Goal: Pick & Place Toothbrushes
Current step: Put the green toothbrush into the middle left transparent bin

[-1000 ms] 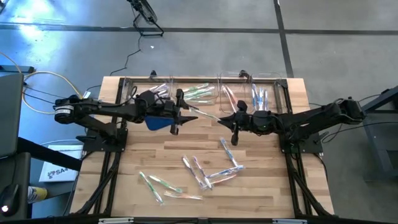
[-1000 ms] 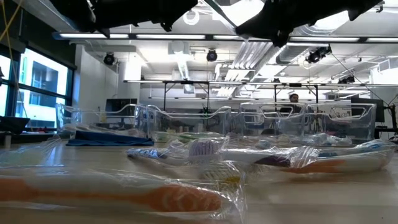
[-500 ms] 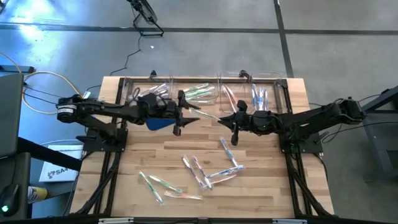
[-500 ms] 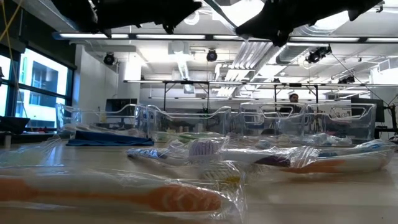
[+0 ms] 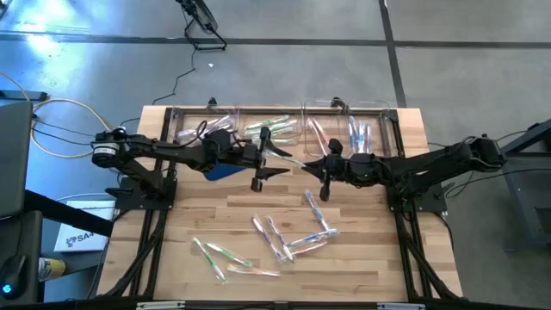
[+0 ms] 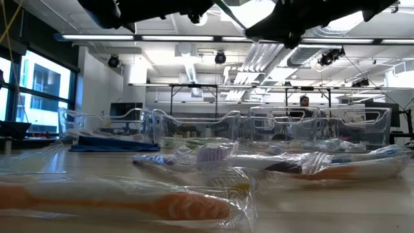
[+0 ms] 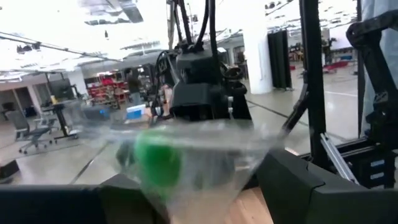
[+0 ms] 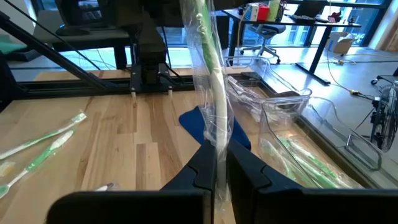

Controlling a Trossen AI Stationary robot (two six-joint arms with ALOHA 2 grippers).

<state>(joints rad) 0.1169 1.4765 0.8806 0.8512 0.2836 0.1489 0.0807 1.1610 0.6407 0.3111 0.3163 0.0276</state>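
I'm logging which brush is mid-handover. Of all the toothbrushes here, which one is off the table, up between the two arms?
The wrapped green toothbrush, clamped in the right gripper and reaching toward the left gripper. The loose toothbrushes lie on the table.

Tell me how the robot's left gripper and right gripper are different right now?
1. The left gripper has its fingers partly open; the right gripper is pinched shut.
2. The right gripper grips the wrapped green toothbrush; the left gripper only has that toothbrush's other end sitting between its open fingers.

Same: both hang above the middle of the table, facing each other at the one toothbrush.
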